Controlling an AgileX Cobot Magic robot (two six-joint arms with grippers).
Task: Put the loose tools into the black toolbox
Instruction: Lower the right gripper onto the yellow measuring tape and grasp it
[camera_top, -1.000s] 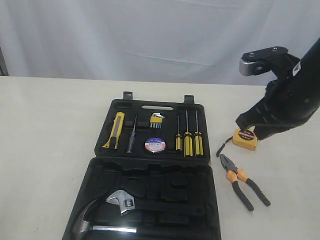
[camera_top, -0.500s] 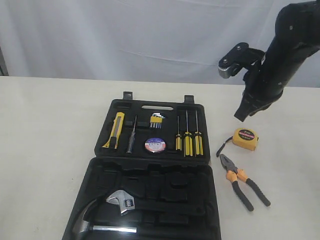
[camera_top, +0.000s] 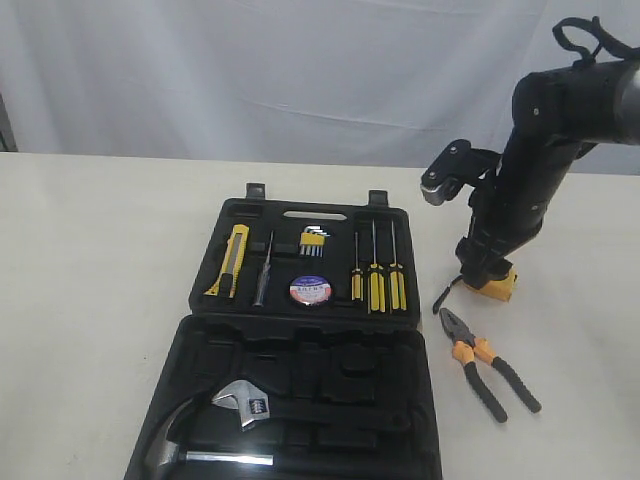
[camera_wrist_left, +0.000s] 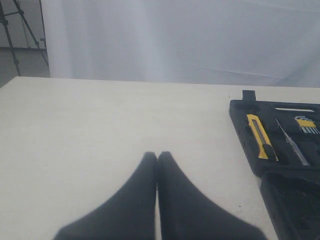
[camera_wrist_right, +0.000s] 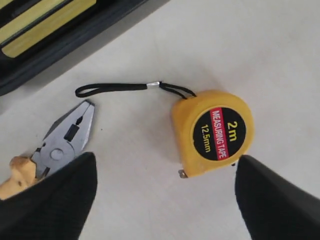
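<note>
The yellow tape measure (camera_wrist_right: 212, 131) lies flat on the table, right of the open black toolbox (camera_top: 300, 370). My right gripper (camera_wrist_right: 165, 159) hangs open just above the table, one finger close beside the tape measure's edge, nothing held. In the exterior view the right gripper (camera_top: 480, 272) covers most of the tape measure (camera_top: 499, 288). The orange-and-black pliers (camera_top: 485, 362) lie on the table nearby, their head (camera_wrist_right: 65, 137) next to the other finger. The utility knife (camera_top: 232, 260) and tape roll (camera_top: 309, 290) sit in toolbox slots. My left gripper (camera_wrist_left: 156, 155) is shut over bare table.
Yellow-handled screwdrivers (camera_top: 375, 282) and hex keys (camera_top: 313, 242) fill the box's far half; a silver wrench (camera_top: 245, 403) and hammer (camera_top: 190, 452) lie in the near half. The tape measure's black wrist loop (camera_wrist_right: 120, 88) trails toward the toolbox. A white curtain backs the table.
The right arm swung left and upright, then came down over the tape measure from above. The tools have not moved.
</note>
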